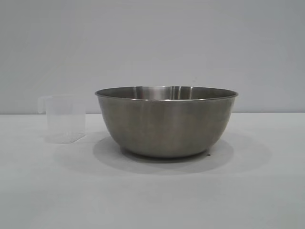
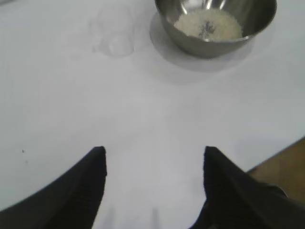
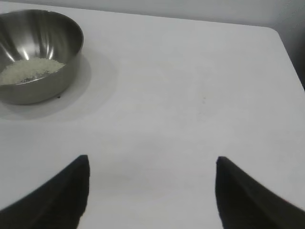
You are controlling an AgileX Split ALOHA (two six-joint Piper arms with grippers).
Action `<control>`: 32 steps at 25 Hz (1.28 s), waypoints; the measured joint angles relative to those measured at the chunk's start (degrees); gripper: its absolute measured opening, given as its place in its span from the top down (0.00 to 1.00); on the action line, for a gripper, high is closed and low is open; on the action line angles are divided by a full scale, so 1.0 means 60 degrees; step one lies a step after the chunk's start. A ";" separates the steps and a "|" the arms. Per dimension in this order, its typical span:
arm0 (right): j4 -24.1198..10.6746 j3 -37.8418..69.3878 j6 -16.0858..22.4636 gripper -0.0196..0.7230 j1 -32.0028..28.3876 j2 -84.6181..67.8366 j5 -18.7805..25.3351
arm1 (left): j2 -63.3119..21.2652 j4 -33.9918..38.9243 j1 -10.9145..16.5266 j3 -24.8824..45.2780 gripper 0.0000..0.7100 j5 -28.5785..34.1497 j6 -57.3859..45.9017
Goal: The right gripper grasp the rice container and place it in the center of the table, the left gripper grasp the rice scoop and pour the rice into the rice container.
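Seen from outside the rig, level with the white table (image 1: 152,200): a large steel rice container (image 1: 166,121) at centre frame, standing upright. Left of it, apart but near, a small clear rice scoop (image 1: 64,118), upright, handle loop at its upper left, looking empty. No arm visible in this view.

Seen from the left wrist: the left gripper (image 2: 155,186) along the bottom edge, fingers spread wide, holding nothing, above bare table. Rice container (image 2: 217,24) at upper right, with a flat patch of off-white rice (image 2: 208,25) on its floor. Rice scoop (image 2: 114,36) faint at upper centre, beside the bowl.

Seen from the right wrist: the right gripper (image 3: 151,191) at the bottom edge, likewise spread wide and holding nothing. Rice container (image 3: 35,55) at upper left, rice (image 3: 29,70) inside.

Judging by rice in the bowl and a clear scoop, pouring looks finished, both arms drawn well back. Best now: hold both grippers clear of bowl and scoop, no sweeping across the table, nothing nudged, rice left settled.
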 joint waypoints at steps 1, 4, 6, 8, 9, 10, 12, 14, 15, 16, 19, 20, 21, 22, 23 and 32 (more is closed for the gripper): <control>0.0000 0.0000 0.0000 0.34 0.0000 0.0000 0.0000 | -0.0183 0.0135 0.0000 0.0000 0.30 0.0068 0.0000; 0.0000 0.0000 0.0000 0.34 0.0000 0.0000 0.0000 | -0.0586 0.0340 0.0000 -0.0005 0.24 0.0191 0.0000; 0.0000 0.0000 0.0000 0.34 0.0000 0.0000 0.0000 | -0.0757 0.0421 0.0000 -0.0005 0.26 0.0229 0.0000; 0.0000 0.0000 0.0000 0.34 0.0000 0.0000 0.0000 | -0.0920 0.0419 0.0000 -0.0005 0.26 0.0229 0.0000; 0.0000 0.0000 0.0000 0.34 0.0000 0.0000 0.0000 | -0.0957 0.0424 0.0000 -0.0005 0.26 0.0234 0.0000; 0.0000 0.0000 0.0000 0.34 0.0000 0.0000 0.0000 | -0.1008 0.0440 0.0000 -0.0005 0.26 0.0234 0.0000; 0.0000 0.0000 0.0000 0.34 0.0000 0.0000 0.0000 | -0.1069 0.0476 0.0000 -0.0005 0.26 0.0255 0.0000; 0.0000 0.0000 0.0000 0.34 0.0000 0.0000 0.0000 | -0.1057 0.0495 0.0000 0.0041 0.26 0.0271 0.0000; 0.0000 0.0000 0.0000 0.34 0.0000 0.0000 0.0000 | -0.1057 0.0495 0.0000 0.0156 0.26 0.0271 0.0000; 0.0000 0.0000 0.0000 0.34 0.0000 0.0000 0.0000 | -0.1057 0.0512 0.0000 0.0305 0.26 0.0271 0.0000; 0.0000 0.0000 0.0000 0.34 0.0000 0.0000 0.0000 | -0.1057 0.0616 0.0000 0.0998 0.26 0.0149 0.0000; 0.0000 0.0000 0.0000 0.34 0.0000 0.0000 0.0000 | -0.1057 0.0617 0.0000 0.1167 0.26 0.0052 0.0000; 0.0000 0.0000 0.0000 0.34 0.0000 0.0000 0.0000 | -0.1057 0.0632 0.0000 0.1324 0.26 -0.0054 0.0000; 0.0000 0.0000 0.0000 0.34 0.0000 0.0000 0.0000 | -0.1057 0.0632 0.0000 0.1527 0.26 -0.0195 0.0000; 0.0000 0.0000 0.0000 0.34 0.0000 0.0000 0.0000 | -0.1057 0.0637 0.0000 0.1637 0.26 -0.0320 0.0000; 0.0000 0.0000 0.0000 0.34 0.0000 0.0000 0.0000 | -0.1057 0.0894 0.0000 0.1771 0.26 -0.0532 -0.0182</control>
